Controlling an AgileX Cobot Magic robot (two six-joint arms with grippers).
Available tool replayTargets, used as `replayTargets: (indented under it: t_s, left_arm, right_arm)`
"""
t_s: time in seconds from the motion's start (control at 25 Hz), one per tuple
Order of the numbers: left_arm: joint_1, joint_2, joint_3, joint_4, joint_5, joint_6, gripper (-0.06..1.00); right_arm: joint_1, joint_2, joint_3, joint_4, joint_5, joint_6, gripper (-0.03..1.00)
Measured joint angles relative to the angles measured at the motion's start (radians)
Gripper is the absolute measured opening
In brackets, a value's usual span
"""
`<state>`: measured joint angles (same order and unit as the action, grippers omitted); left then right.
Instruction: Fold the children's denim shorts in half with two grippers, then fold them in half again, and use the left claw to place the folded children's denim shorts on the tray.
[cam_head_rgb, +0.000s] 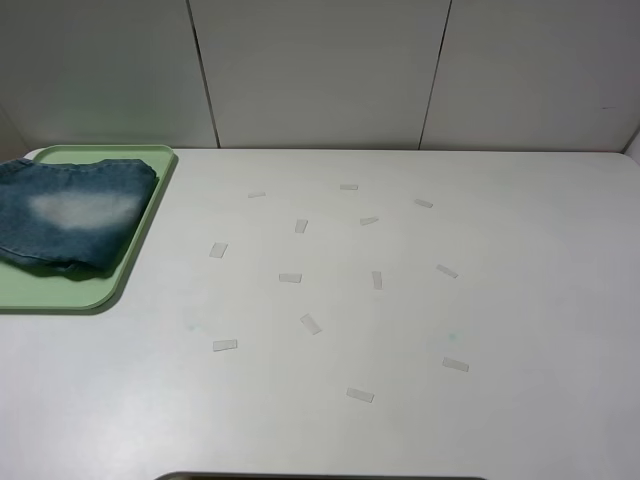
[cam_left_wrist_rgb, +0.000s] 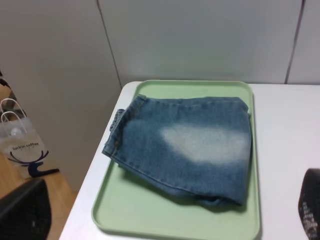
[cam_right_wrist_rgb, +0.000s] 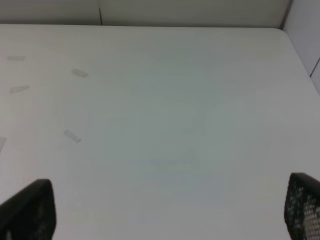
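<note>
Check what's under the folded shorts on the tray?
The children's denim shorts lie folded on the pale green tray, whose bare surface and rim show around them. Whatever lies between the folded layers or directly beneath is covered.

The pale green tray (cam_head_rgb: 140, 232) is sitting at the table's (cam_head_rgb: 520, 300) far left corner, and the folded denim shorts (cam_head_rgb: 70, 215) are covering most of it, leaving a bare strip along its near edge. Right of the tray, nothing tall is standing on the table; only flat tape strips (cam_head_rgb: 310, 323) are lying there. Behind the tray, the wall panels (cam_head_rgb: 320, 70) are closing off the far side.
</note>
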<state>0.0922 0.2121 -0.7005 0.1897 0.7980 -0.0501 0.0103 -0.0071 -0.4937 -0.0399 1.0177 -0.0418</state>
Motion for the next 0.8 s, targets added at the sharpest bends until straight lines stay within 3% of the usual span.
replayTargets:
  t_s: [0.36,0.56,0.8]
  left_arm:
    - [0.0,-0.204,0.001,-0.019,0.19,-0.001,0.99]
    - [0.0,-0.218,0.001,-0.044,0.291,-0.001,0.99]
    - [0.0,-0.218,0.06,-0.13,0.3,-0.001,0.99]
  right_arm:
    - [0.0,0.0,0.0,0.0,0.0,0.0,0.69]
    - [0.0,0.0,0.0,0.0,0.0,0.0,0.69]
    - [0.0,0.0,0.0,0.0,0.0,0.0,0.69]
